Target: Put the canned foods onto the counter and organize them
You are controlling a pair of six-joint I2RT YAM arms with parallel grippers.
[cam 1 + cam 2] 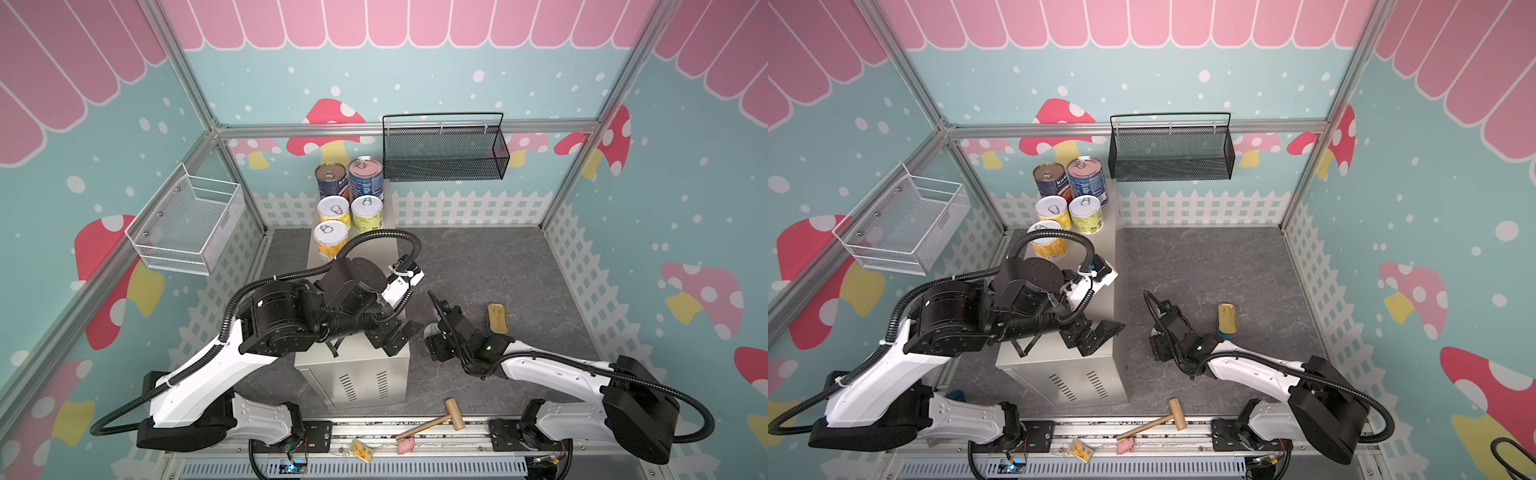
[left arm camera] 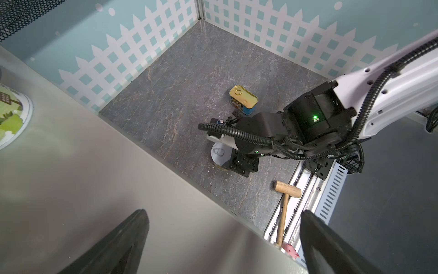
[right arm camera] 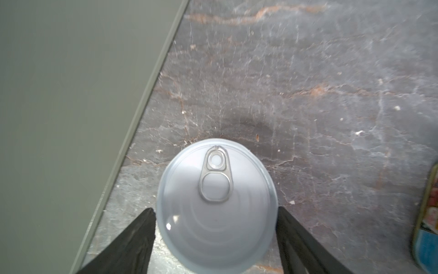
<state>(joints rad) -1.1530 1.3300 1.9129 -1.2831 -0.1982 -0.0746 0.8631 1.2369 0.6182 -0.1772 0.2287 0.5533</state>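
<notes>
Wooden mallet (image 1: 432,419) lies on the front rail, behind both grippers. It is not part of the job.

Right gripper (image 3: 215,211) sits low over a short pull-tab can (image 3: 216,189). Its fingers (image 3: 132,237) flank the round wall on opposite sides, at the metal or just off it. I cannot tell whether the pinch is made. The can stands upright on the stone floor (image 3: 308,95), between the jaws and close beside the counter's side wall. Judgement: the side grip keeps it upright, ready to lift straight up.

SPAM tin (image 1: 498,318) stands on the floor, gold top up. It is near the right gripper on the side away from the counter, not touching it. Likely next in line.

Left gripper (image 2: 224,211) is spread wide and empty, hovering over the near end of the counter (image 1: 370,257). It probably waits there, clear of the lift.

Beyond the left gripper, along the counter top, come:
- one yellow can (image 1: 330,241)
- a pair of yellow cans (image 1: 349,212)
- two tall blue cans (image 1: 348,178) at the far end

Judgement: the tall cans are at the far end so no reach passes over them. The bare spot beside the single yellow can suits the fourth.

Farthest out are the black mesh basket (image 1: 444,158) on the back wall and the white wire basket (image 1: 187,226) on the side wall. Nothing shows in either.
</notes>
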